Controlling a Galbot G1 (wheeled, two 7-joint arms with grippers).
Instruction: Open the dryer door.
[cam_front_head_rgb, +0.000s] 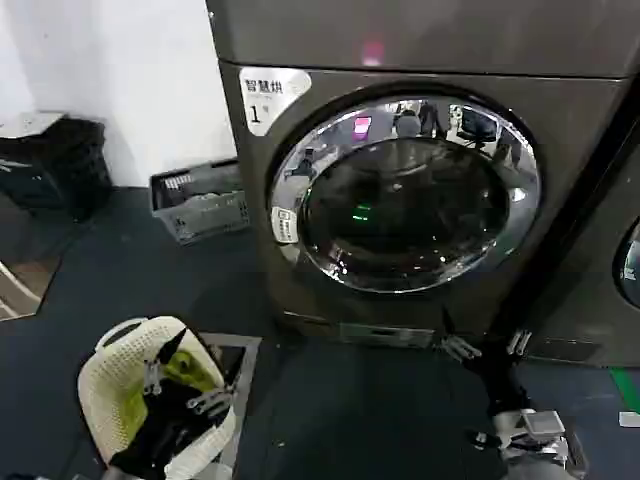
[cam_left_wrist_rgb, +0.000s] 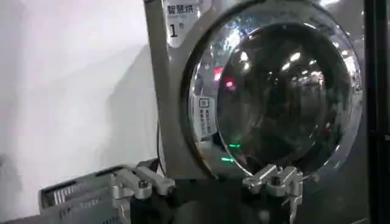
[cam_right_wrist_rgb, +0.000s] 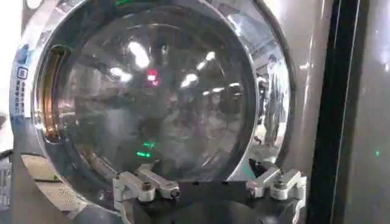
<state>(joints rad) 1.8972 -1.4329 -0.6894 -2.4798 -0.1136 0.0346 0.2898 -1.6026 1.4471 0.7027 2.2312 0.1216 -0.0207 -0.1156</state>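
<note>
The dryer door sits flat in the machine front, closed, chrome rim flush w/ the grey panel; step in hand is the approach, nothing gripped yet. The right claw hangs low, just below the door's lower right rim, near the floor, jaws spread wide & empty; in the right wrist view the same claw faces the glass w/ both fingers apart. The left claw is well to the left of the door & lower, over a white basket, jaws also wide w/ nothing held; in the left wrist view that claw looks toward the door's left side. To do this well, IMO: find where the rim gives a hold first. A recess seems to show at the left edge of the rim, beside the small sticker, but can't tell for sure if it's the handle. If so, the left claw is the nearer one; hook a finger behind the rim there, close lightly, then pull out along the arc of the hinge, not straight back, so the claw doesn't slip off the shiny chrome. Containers: white basket holds sth yellow-green, prob. cloth; a grey crate stands left of the door by the wall, contents can't tell; a dark crate farther left, same.
</note>
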